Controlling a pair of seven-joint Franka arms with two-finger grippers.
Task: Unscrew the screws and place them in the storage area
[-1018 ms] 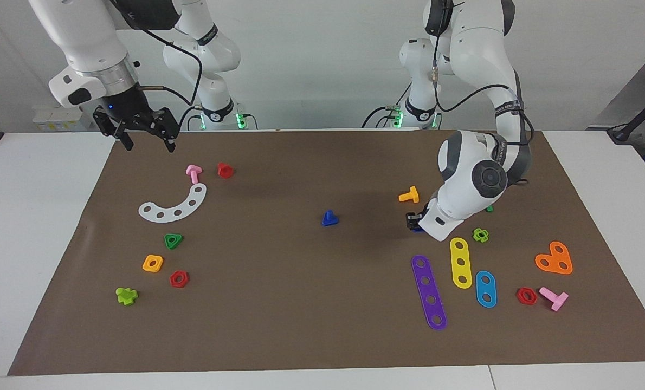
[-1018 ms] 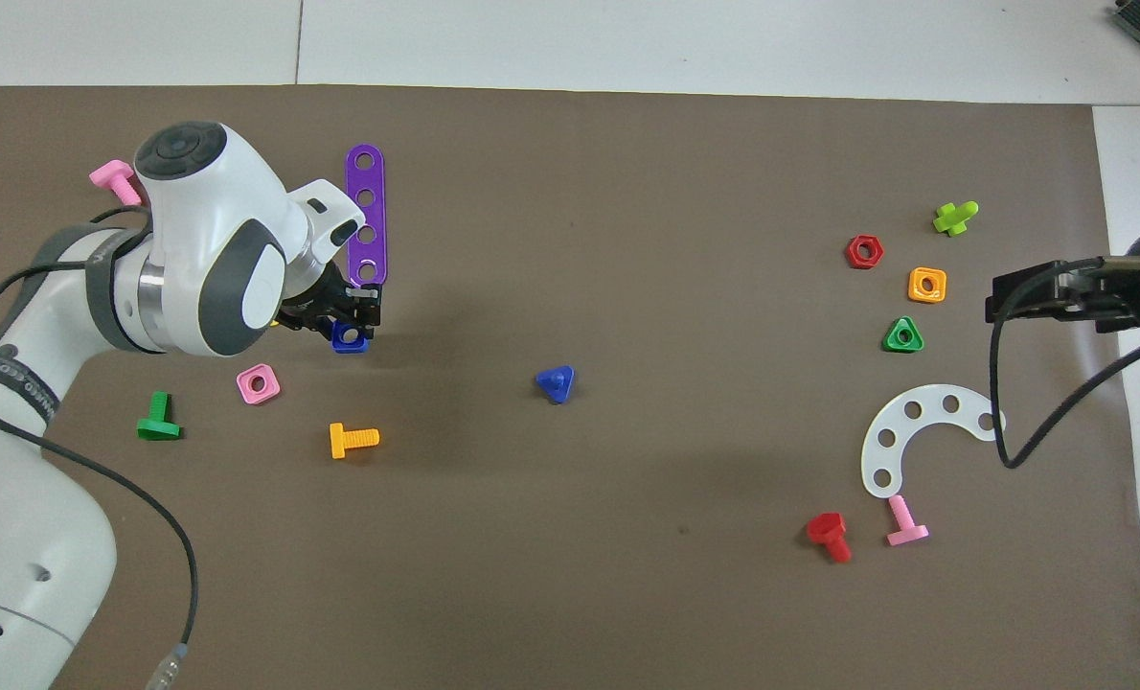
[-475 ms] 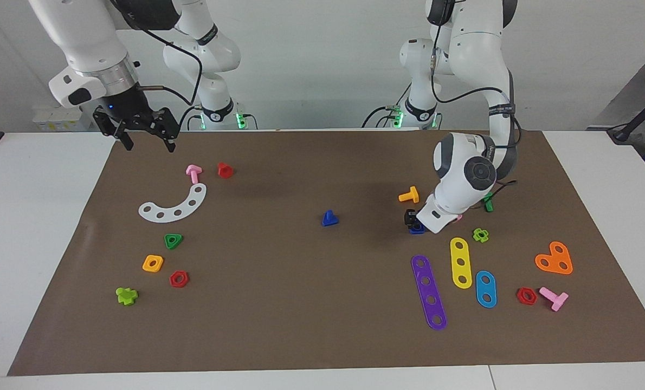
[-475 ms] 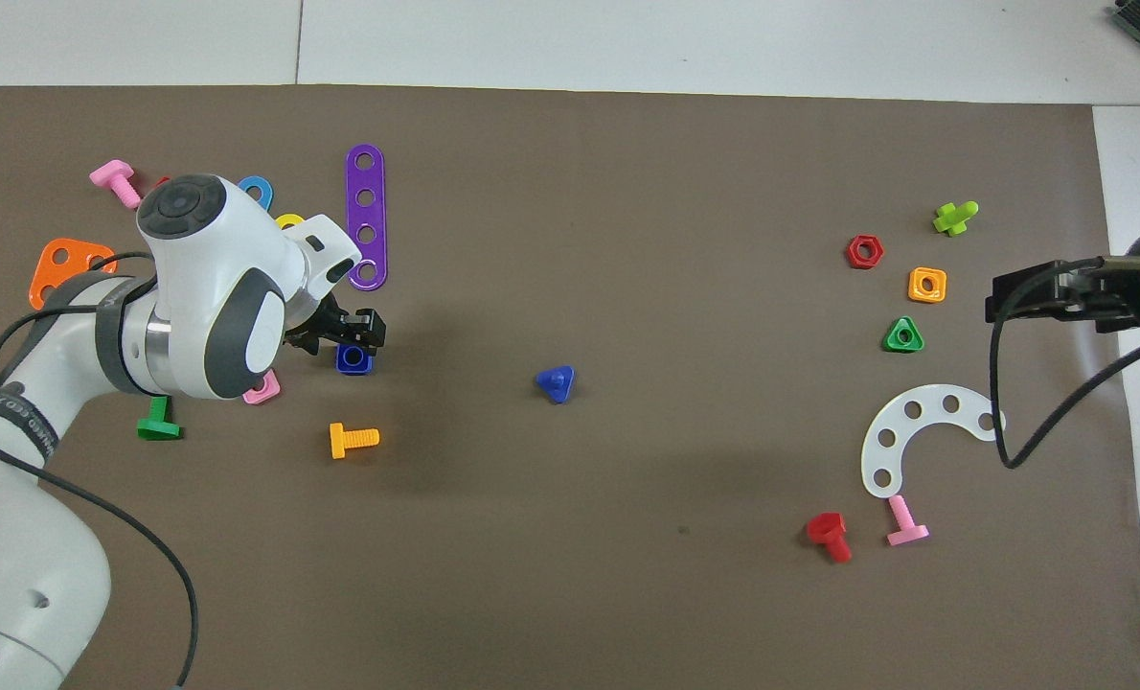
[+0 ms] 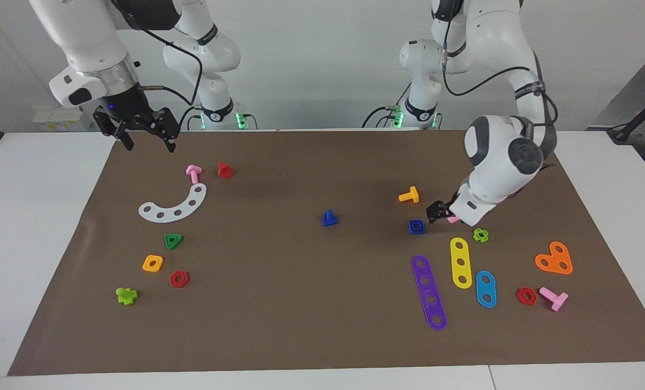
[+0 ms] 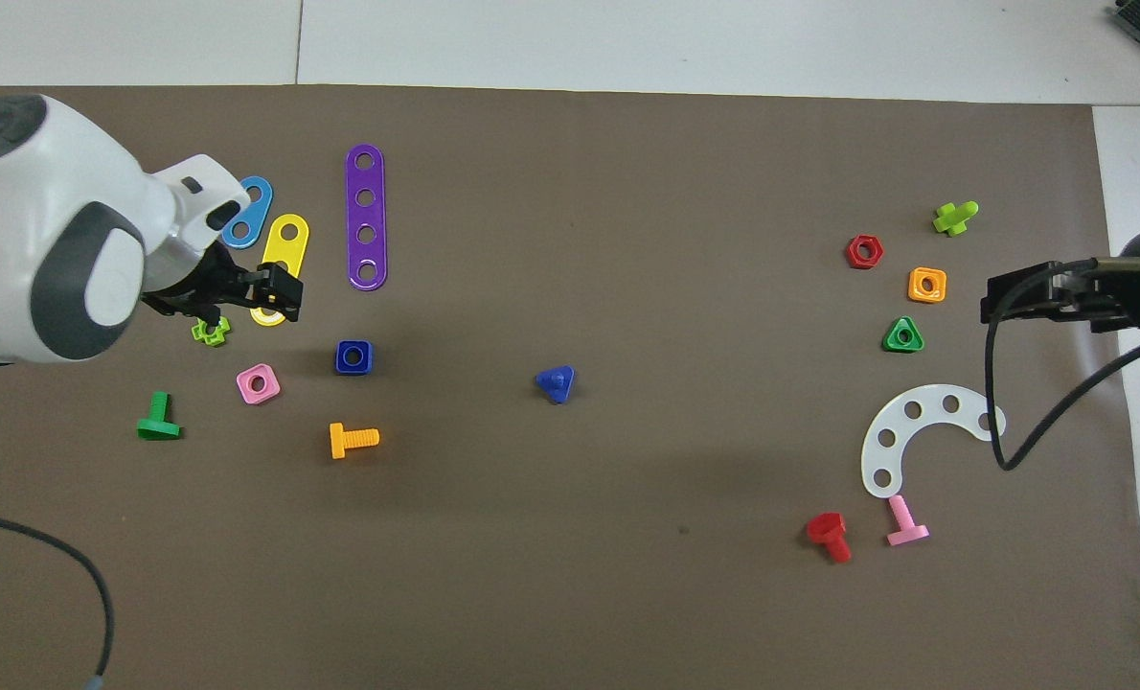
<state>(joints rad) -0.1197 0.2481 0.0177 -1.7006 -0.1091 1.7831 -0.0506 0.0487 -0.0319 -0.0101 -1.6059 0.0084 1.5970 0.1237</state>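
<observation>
The left tool point(image 5: 438, 212) is pulling away now, lifting off the blue square nut point(image 5: 416, 226) it was crouched over a moment ago and swinging back toward its own end of the worktop point(image 5: 322, 336). The nut is sitting alone on the mat, nothing threaded in it. That tool's fingers are parted wide; nothing shows in them.

That is leaving the blue triangular-head screw point(image 5: 329, 218) free, mid-mat, resting on its flat head with the stubby shaft pointing up, well apart from everything. So the unscrewing is looking done and the carry is still waiting.

The storage area point(image 5: 165, 238), the patch around the white curved strip point(image 5: 175, 206), is lying toward the right arm's end. The right tool point(image 5: 146, 142) is hanging over the mat's edge there, fingers spread wide and empty, waiting.
</observation>
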